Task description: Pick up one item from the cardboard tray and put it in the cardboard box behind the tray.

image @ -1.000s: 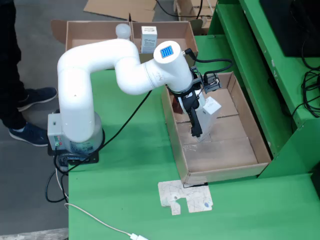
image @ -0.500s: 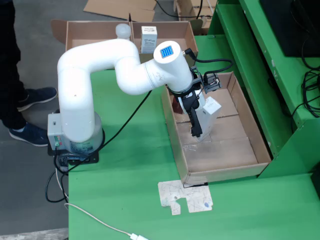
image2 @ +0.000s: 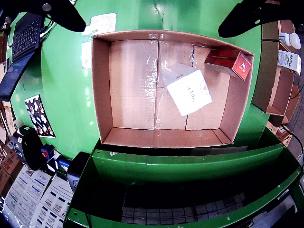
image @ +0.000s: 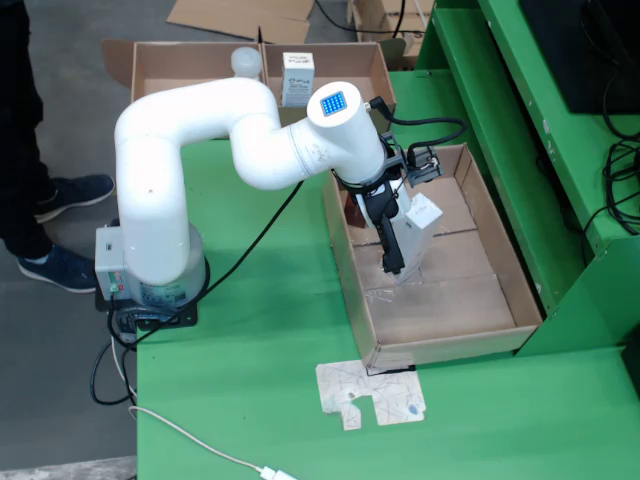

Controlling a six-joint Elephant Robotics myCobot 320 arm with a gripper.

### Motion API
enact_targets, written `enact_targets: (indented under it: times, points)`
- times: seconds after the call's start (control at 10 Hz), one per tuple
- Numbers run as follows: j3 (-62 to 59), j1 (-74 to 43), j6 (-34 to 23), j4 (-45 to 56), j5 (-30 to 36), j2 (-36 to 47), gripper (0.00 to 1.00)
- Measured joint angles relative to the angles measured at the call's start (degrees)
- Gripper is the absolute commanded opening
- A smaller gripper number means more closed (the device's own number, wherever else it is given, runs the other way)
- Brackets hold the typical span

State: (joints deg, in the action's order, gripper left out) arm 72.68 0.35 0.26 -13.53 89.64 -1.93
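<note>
A: Fixed view logged; the white arm point(image: 200, 130) is seen bent over the cardboard tray point(image: 520, 290) on the green table point(image: 270, 330); the black gripper point(image: 392, 262) is lowered inside the tray, against the white box point(image: 422, 215), which stands tilted near the tray's middle in this view. Whether the jaws are clenched on it cannot be told from here; the fingers overlap the box.

B: Noted; in the gripper-mounted view the tray point(image2: 102, 85) is looked down into; the white box point(image2: 189, 90) is seen with its printed face up, askew on the tray floor; a red box point(image2: 229, 61) is lodged in the upper right corner, leaning on the wall. Only two dark finger shapes are caught at the top corners of that view, spread wide of the white box; nothing is seen gripped between them.

A: The red box is barely visible in the fixed view, hidden behind the gripper. Recorded in both views: the cardboard box point(image: 345, 60) behind the tray, holding a white carton point(image: 297, 75) and a round white object point(image: 245, 60); a flat cardboard scrap point(image: 372, 392) lies in front of the tray.
</note>
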Motion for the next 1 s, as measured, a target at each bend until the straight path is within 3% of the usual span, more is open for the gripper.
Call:
enact_targets:
  times: [0.4, 1.0]
  points:
    - [-0.2, 0.1, 0.4, 0.3, -0.1, 0.1, 1.0]
    - [-8.4, 4.1, 11.9, 9.8, -3.8, -1.3, 1.0]
